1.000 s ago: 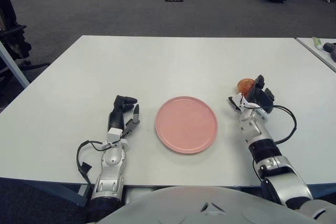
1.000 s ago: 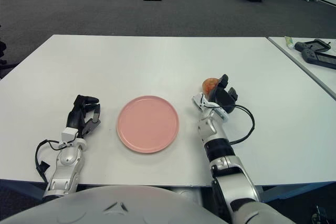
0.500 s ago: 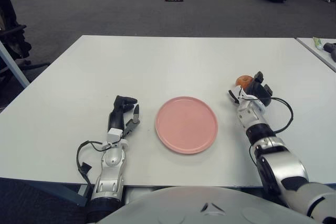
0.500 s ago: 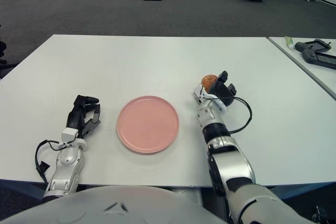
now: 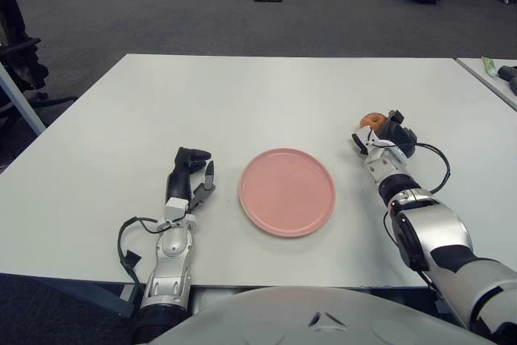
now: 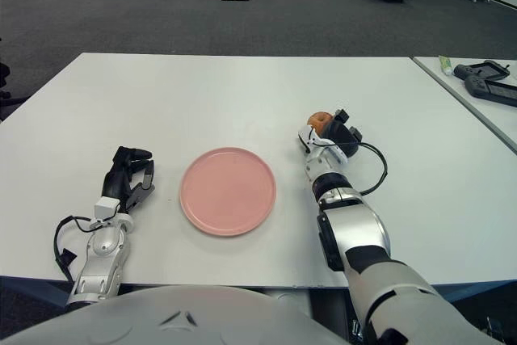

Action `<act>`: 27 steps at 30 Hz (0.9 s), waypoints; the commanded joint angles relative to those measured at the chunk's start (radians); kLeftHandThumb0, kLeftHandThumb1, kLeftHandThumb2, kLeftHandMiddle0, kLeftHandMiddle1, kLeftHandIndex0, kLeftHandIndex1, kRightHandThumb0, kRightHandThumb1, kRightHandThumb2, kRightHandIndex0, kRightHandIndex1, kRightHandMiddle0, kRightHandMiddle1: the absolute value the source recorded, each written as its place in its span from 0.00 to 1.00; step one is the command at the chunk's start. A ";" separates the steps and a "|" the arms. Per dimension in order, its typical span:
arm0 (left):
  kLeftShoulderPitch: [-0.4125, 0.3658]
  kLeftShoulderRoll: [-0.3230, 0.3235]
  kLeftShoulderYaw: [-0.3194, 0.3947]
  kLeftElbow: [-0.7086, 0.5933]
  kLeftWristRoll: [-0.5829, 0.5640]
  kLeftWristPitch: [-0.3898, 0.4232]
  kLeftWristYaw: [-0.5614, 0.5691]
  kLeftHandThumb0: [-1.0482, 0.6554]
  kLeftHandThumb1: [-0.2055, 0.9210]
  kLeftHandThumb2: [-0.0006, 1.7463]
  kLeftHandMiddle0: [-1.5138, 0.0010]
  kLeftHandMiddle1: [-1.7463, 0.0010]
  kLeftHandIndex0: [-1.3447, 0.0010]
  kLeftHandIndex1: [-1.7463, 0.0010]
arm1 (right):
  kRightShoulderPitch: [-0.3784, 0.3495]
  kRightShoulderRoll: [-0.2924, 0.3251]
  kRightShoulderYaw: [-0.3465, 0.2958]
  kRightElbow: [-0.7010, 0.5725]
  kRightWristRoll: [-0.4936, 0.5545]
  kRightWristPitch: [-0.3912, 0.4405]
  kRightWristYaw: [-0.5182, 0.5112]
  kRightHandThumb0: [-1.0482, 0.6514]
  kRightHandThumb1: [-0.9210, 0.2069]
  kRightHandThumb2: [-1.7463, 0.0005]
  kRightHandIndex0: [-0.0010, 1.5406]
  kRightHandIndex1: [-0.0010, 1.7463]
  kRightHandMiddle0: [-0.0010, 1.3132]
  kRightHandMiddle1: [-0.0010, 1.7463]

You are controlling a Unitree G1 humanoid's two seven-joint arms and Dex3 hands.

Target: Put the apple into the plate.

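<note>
White table (image 5: 242, 94): right hand (image 5: 386, 133) has reached farther out, starting to close around the small reddish-orange apple (image 5: 371, 120), right of the round pink plate (image 5: 287, 191).

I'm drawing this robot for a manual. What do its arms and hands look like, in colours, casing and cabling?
Both forearms are silver-grey metal shells with black joint bands. The left hand has black fingers above a small white wrist block, and a black cable loops beside that forearm. The right hand is black with white parts, and a black cable arcs along its outer side.
</note>
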 commanded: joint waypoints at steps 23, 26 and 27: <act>0.026 0.003 0.006 -0.003 0.008 0.048 0.004 0.41 0.92 0.37 0.67 0.15 0.82 0.00 | -0.046 -0.004 0.004 0.091 0.052 -0.076 -0.020 0.51 0.48 0.30 0.23 0.98 0.40 0.99; 0.027 0.004 0.005 -0.004 0.009 0.049 0.003 0.41 0.93 0.37 0.67 0.15 0.82 0.00 | -0.047 -0.001 -0.002 0.090 0.063 -0.080 -0.022 0.58 0.56 0.25 0.31 0.99 0.43 0.96; 0.027 0.004 0.005 -0.004 0.008 0.048 0.003 0.41 0.93 0.37 0.67 0.15 0.82 0.00 | -0.047 -0.001 -0.003 0.090 0.068 -0.083 -0.024 0.59 0.57 0.24 0.32 0.99 0.44 0.96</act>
